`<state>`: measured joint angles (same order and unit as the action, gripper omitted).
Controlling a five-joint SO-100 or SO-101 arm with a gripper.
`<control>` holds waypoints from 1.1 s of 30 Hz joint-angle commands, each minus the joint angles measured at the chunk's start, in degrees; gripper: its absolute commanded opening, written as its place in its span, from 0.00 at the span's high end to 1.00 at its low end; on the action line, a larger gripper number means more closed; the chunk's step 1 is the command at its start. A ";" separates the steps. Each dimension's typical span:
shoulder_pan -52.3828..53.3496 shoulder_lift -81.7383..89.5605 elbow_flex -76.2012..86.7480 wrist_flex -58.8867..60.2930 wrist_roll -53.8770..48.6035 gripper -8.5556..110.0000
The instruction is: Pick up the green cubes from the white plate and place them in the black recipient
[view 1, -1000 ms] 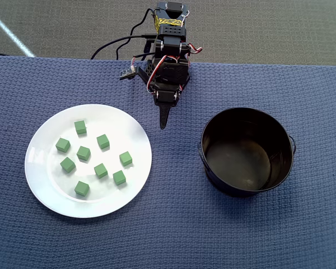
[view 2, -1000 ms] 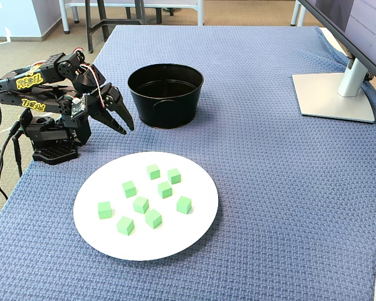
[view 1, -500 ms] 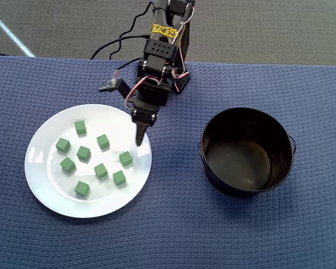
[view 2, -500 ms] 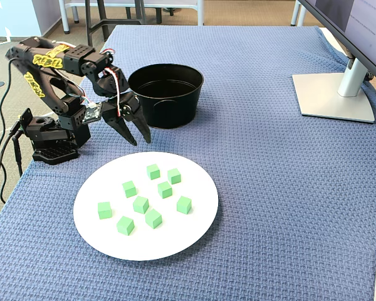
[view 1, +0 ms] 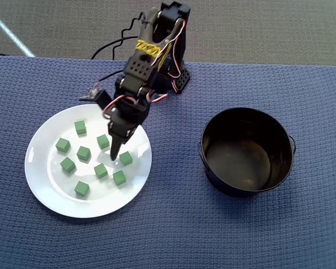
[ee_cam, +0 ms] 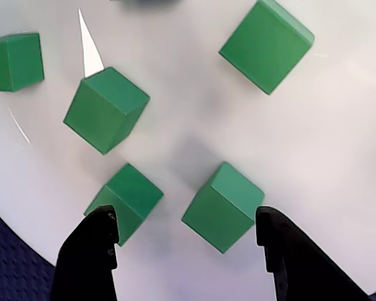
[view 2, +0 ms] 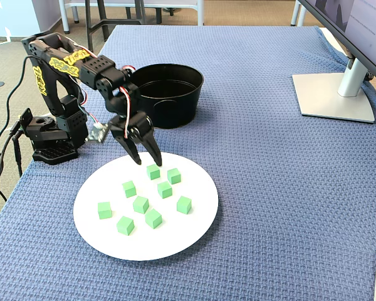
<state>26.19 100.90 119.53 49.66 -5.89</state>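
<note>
The gripper (view 2: 148, 158) hung over the white plate (view 2: 106, 238), jaws spread and grasping nothing; green cubes (view 2: 153, 172) lay scattered beneath. The black recipient (view 2: 166, 95) stood apart.

Black arm (view 2: 81, 66), yellow markings, black cables

Nine cubes (view 2: 140, 204) under and around the gripper (view 2: 147, 160), one plate (view 2: 106, 243) below it, one pot (view 2: 166, 94) off to its side.

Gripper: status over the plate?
Gripper open, empty, hovering above the white plate. Nine green cubes on the plate, none in the black recipient. Two cubes sit close between the fingertips in the wrist view; neighbours may crowd the grasp.
</note>
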 commanded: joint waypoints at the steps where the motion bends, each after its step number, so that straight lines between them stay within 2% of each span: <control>1: 0.62 -3.25 -5.01 -1.58 1.32 0.78; 7: -0.79 -4.75 -3.52 -3.08 1.14 0.80; 13: -3.69 -1.32 -1.14 -0.26 -1.93 0.76; 27: -0.62 -2.55 -3.43 6.77 -33.93 0.75; 33: 2.64 -5.10 -5.63 5.45 -41.75 0.74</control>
<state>27.33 95.89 117.86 55.99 -44.12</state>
